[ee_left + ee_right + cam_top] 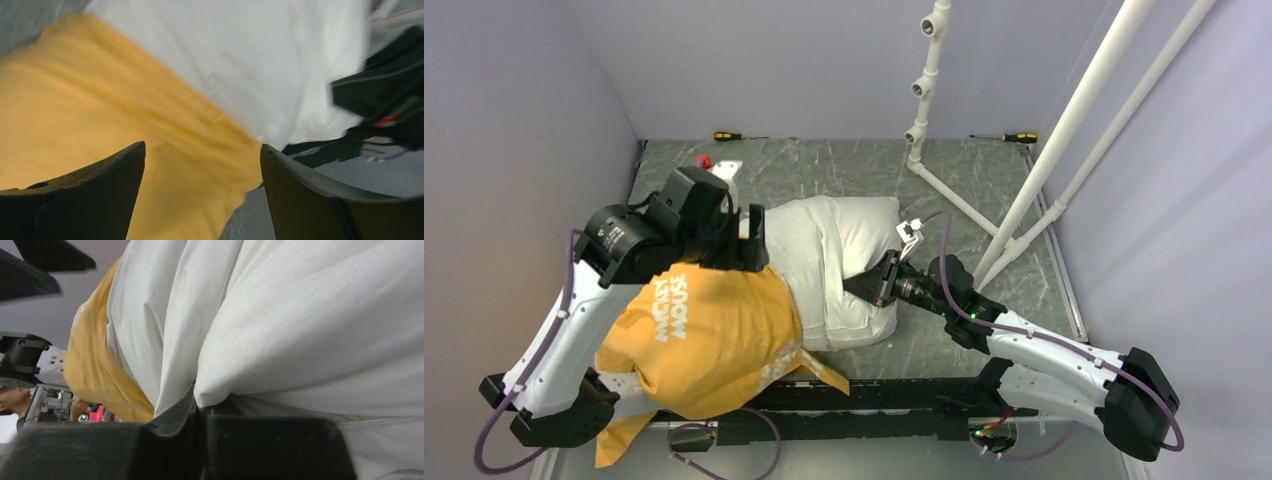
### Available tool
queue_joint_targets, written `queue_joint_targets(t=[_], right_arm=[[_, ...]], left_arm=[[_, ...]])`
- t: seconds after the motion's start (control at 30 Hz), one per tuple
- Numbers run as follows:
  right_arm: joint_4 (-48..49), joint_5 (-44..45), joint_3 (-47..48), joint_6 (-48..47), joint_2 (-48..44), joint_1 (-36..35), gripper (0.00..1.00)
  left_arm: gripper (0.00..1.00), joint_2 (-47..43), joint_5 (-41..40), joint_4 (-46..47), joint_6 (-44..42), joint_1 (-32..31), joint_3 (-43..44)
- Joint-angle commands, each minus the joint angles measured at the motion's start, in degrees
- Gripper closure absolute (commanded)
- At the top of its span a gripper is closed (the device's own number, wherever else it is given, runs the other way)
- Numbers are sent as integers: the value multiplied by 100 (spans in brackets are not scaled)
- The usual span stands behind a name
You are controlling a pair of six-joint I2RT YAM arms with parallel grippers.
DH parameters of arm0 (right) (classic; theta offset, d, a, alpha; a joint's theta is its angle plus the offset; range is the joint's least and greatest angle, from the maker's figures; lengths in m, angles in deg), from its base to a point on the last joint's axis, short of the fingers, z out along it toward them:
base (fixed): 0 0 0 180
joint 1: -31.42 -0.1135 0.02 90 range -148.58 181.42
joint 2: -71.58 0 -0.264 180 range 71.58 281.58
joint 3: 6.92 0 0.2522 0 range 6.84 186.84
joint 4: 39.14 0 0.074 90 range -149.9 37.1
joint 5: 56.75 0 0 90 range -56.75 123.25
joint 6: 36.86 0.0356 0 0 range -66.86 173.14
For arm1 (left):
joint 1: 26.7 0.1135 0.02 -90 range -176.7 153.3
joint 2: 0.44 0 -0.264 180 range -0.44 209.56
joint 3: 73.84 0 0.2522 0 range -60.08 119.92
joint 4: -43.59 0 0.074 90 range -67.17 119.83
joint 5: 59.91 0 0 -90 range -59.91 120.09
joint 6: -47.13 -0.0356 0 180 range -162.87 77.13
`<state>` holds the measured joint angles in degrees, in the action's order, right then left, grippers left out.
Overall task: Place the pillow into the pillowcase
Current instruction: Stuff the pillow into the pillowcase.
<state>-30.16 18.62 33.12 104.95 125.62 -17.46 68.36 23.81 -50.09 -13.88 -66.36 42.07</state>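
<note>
The work surface is a grey marbled table (824,165) enclosed by plain pale walls, with a white plastic pipe frame (929,90) standing at the far right and two yellow-handled screwdrivers (729,136) lying along the far edge. The plump white rectangular fabric pillow (844,250) lies across the middle of the table, and its left portion is inside the orange-yellow printed fabric pillowcase (714,340). The mouth of the pillowcase crosses the pillow roughly midway. The right portion of the pillow is bare and creased. The closed end of the pillowcase bulges toward the near-left corner and overhangs the table edge beside the left arm's base. The left gripper (202,150) hovers over the mouth of the pillowcase with its jaws spread wide and nothing between them. Orange fabric and white pillow are both visible below it. The right gripper (200,410) meets the exposed near-right side of the pillow, and its jaws are pressed together on a fold of white pillow fabric. Judged from this layout, insertion is about half complete. The exposed right end has yet to be covered, and the pillowcase has yet to be drawn fully over it.
</note>
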Motion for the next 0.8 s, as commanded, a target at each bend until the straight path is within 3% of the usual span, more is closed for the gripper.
queue_joint_targets(t=[0.0,0.13,0.23,0.33,0.47,0.77], right_arm=[[-644,-336,589,-340,-144,-209,84],[-2962,968,1406,-765,-693,-209,46],[-4151,1872,2182,-1072,-1030,-210,26],[-4616,2197,2785,-1510,-1031,-209,17],[-4522,1946,3443,-2004,-684,-210,14],[-3510,1172,4515,-2583,608,-192,6]], left_arm=[[12,-215,-578,-599,509,91,-994],[15,-397,-463,-196,547,379,-1683],[37,-436,154,253,329,538,-2095],[44,-488,647,601,226,547,-2434],[48,-744,1082,1045,92,543,-2805],[57,-1285,2077,1945,101,538,-3547]])
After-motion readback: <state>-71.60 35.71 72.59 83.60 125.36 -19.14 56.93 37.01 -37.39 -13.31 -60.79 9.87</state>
